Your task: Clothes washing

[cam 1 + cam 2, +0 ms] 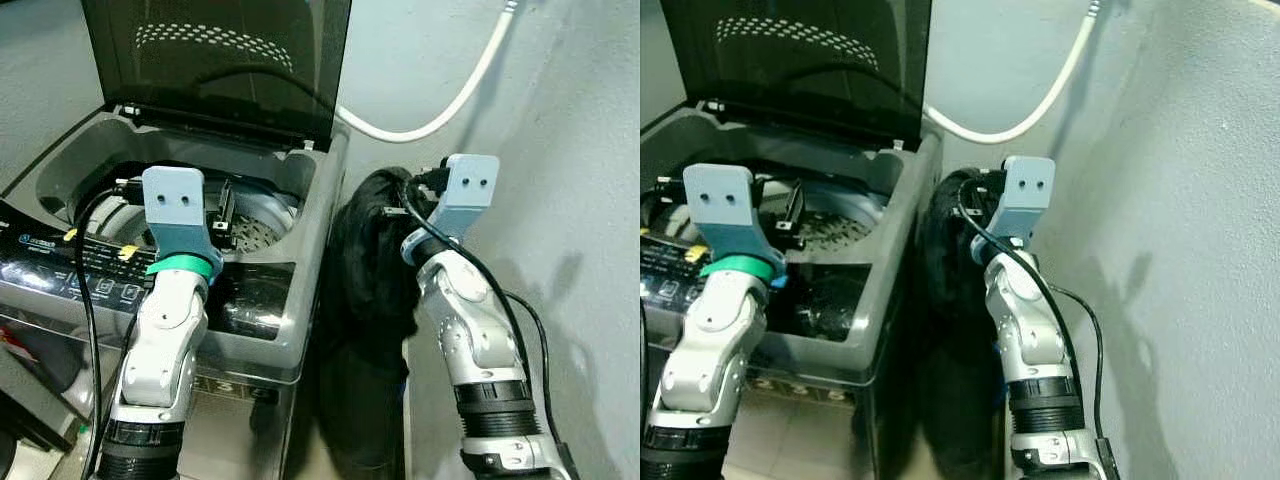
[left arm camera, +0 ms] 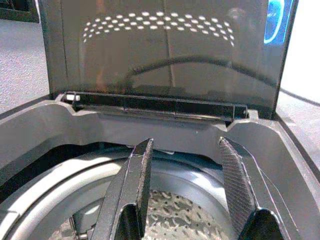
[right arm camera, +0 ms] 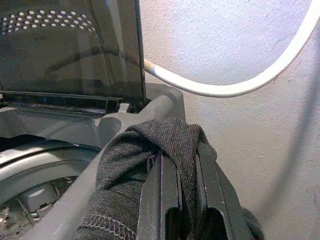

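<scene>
Fingers (image 3: 172, 197) of the right gripper (image 3: 186, 200) are pinched on a dark knit garment (image 3: 150, 165), held up at about 3 o'clock of the open top-load washer (image 1: 300, 290) probably to swing it into the drum (image 2: 185, 215), while the left gripper (image 2: 187, 195) hovers spread wide over it.

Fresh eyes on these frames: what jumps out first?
The right hand, shut on a dark knit garment, sits beside the top-loading washer, between it and the wall. The washer's lid stands open, and the left hand hangs open over the drum.
</scene>
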Available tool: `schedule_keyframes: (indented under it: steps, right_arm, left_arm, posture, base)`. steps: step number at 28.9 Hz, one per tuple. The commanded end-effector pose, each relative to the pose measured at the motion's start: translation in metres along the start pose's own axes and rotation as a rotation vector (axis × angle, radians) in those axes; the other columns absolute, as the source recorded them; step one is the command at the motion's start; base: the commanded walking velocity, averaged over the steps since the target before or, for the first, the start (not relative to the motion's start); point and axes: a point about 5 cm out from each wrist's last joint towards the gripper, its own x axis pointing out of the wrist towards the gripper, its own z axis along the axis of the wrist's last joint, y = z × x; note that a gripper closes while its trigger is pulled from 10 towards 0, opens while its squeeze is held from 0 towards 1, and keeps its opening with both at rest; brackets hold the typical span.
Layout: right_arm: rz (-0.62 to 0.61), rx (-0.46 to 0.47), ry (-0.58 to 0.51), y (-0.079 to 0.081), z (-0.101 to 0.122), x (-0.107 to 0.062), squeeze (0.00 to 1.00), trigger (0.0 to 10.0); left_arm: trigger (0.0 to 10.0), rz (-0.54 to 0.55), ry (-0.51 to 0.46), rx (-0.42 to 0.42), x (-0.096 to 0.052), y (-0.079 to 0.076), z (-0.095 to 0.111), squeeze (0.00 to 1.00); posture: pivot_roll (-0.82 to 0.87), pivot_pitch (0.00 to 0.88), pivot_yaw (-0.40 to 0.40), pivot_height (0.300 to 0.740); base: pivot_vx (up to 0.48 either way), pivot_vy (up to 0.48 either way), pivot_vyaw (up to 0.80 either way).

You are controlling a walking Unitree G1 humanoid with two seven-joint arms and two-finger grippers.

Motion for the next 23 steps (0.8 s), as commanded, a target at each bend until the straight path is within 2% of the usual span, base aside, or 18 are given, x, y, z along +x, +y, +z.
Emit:
schedule_keyframes:
  steps: [1,23]
  right_arm:
    - [0.028,-0.001,-0.069,0.0079,0.0157,0.0053,0.0,10.0]
    - [0.03,0.006,-0.07,0.008,0.0149,0.0084,0.0,10.0]
  left_arm:
    - [10.0,0.002,0.01,0.011,-0.0018,0.0015,-0.0017,0.0]
    - [10.0,-0.001,0.012,0.026,-0.0038,0.0024,-0.0005,0.0]
  posture:
    - [0.15,0.027,-0.054,0.74]
    - [0.15,0.026,-0.053,0.74]
  base:
    - [0.0,0.0,0.0]
    - [0.0,0.0,0.0]
